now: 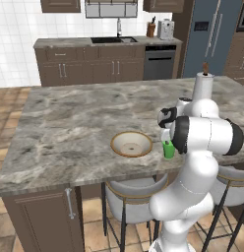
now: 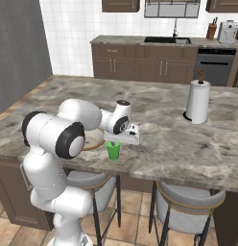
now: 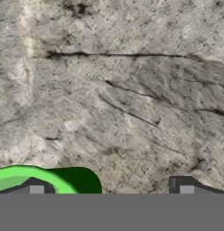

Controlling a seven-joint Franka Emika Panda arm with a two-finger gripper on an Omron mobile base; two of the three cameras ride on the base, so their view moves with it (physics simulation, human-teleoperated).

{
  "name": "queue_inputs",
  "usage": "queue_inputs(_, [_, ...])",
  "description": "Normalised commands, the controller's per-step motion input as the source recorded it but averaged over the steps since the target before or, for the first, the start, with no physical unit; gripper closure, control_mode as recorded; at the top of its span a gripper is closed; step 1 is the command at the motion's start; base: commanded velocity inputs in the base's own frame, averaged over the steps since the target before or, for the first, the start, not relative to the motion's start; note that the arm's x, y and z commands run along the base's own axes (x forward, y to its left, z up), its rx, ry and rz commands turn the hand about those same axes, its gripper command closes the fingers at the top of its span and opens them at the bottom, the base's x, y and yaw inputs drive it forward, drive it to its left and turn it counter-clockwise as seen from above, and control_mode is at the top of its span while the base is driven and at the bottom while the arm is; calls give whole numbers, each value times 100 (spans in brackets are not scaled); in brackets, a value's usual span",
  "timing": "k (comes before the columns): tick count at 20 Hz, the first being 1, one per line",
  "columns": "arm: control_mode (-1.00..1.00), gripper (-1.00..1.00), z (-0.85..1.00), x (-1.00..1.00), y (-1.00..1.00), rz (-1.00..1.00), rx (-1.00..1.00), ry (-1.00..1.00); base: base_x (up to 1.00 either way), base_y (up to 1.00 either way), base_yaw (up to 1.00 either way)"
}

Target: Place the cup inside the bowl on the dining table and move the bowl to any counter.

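One cup, green, and one bowl are counted on the table. One paper towel roll is seen standing there too. Two stools are tucked beneath the near edge.

The arm is built from glossy white rounded segments, each swelling to a bulbous housing at the joints. Black bands ring the joints between shells, widest at the large cylindrical housing. The wrist ends in a short white cylinder with a dark circular cap. Below it sits a flat white rectangular hand block. The claw carries two small dark fingertips, each apparently faced with a light grey pad.
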Motion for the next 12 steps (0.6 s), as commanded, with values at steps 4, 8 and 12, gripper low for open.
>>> queue_inputs(4, [-100, -100, 0, 0, 0, 0, 0, 0, 0, 0, 0])
queue_inputs(8, [-100, 100, 0, 0, 0, 0, 0, 0, 0, 0, 0])
queue_inputs(12, [-100, 100, 0, 0, 0, 0, 0, 0, 0, 0, 0])
